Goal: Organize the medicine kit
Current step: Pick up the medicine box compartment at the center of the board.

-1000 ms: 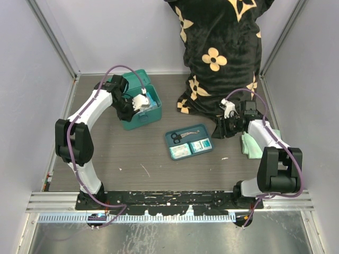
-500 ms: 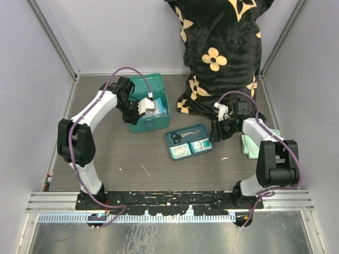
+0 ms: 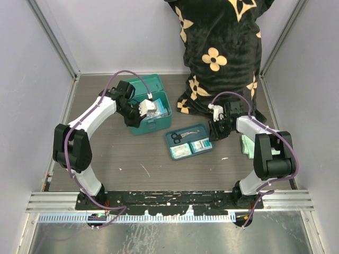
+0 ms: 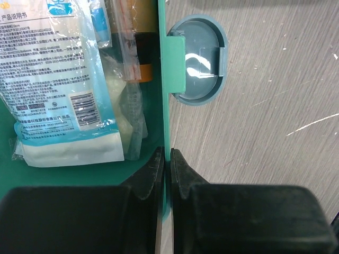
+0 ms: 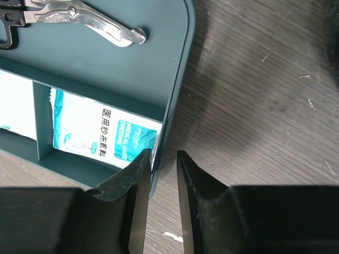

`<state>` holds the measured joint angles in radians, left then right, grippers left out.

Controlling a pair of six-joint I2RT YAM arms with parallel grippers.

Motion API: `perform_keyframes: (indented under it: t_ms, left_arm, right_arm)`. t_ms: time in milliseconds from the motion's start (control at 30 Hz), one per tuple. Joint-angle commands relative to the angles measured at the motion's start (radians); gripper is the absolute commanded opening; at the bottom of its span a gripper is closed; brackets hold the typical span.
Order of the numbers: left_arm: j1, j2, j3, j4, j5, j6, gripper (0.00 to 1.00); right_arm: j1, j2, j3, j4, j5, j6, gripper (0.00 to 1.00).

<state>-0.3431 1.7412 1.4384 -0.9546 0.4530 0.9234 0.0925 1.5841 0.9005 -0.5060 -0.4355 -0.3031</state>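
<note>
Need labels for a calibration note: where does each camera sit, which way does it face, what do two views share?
Top external: above, behind the bases, facing down at the table; both arms show.
Left wrist: on that arm, facing down the left end effector, shut on the medicine kit wall.
Right wrist: same mounting; right end effector open astride the tray rim.
Shared: top and right wrist both show the tray.

We see the kit [image 3: 154,125] in teal-green and the tray [image 3: 200,131] in a darker blue-teal; its packets [image 5: 100,140] are white and light blue with dark print, and its scissors [image 5: 85,18] have silver blades and black handles. The cloth [image 3: 247,145] is pale green, the table [image 3: 132,159] grey-brown with wood grain, the cables [image 3: 68,145] purple. The fabric [image 3: 222,47] is black with tan flowers and four-pointed stars.
</note>
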Motion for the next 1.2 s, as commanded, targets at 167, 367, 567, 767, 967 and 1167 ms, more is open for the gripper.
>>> perform_keyframes:
  t_ms: [167, 367, 567, 767, 967, 1167]
  left_arm:
    - [-0.027, -0.083, -0.059, 0.017, 0.096, -0.085, 0.08]
    - [-0.034, -0.094, -0.073, 0.032, 0.116, -0.112, 0.08]
    - [-0.046, -0.111, -0.094, 0.039, 0.123, -0.132, 0.07]
    - [-0.063, -0.138, -0.131, 0.062, 0.144, -0.166, 0.07]
    - [-0.094, -0.181, -0.182, 0.104, 0.152, -0.216, 0.07]
    - [-0.134, -0.214, -0.222, 0.111, 0.133, -0.228, 0.07]
  right_arm:
    - [0.019, 0.01, 0.037, 0.045, 0.05, 0.009, 0.3]
    - [0.027, 0.011, 0.035, 0.042, 0.054, 0.003, 0.25]
    - [0.028, 0.0, 0.034, 0.027, 0.063, -0.011, 0.14]
    - [0.028, -0.038, 0.028, 0.001, 0.085, -0.038, 0.05]
    - [0.028, -0.074, 0.012, -0.026, 0.119, -0.053, 0.01]
    - [0.021, -0.131, 0.002, -0.078, 0.128, -0.079, 0.01]
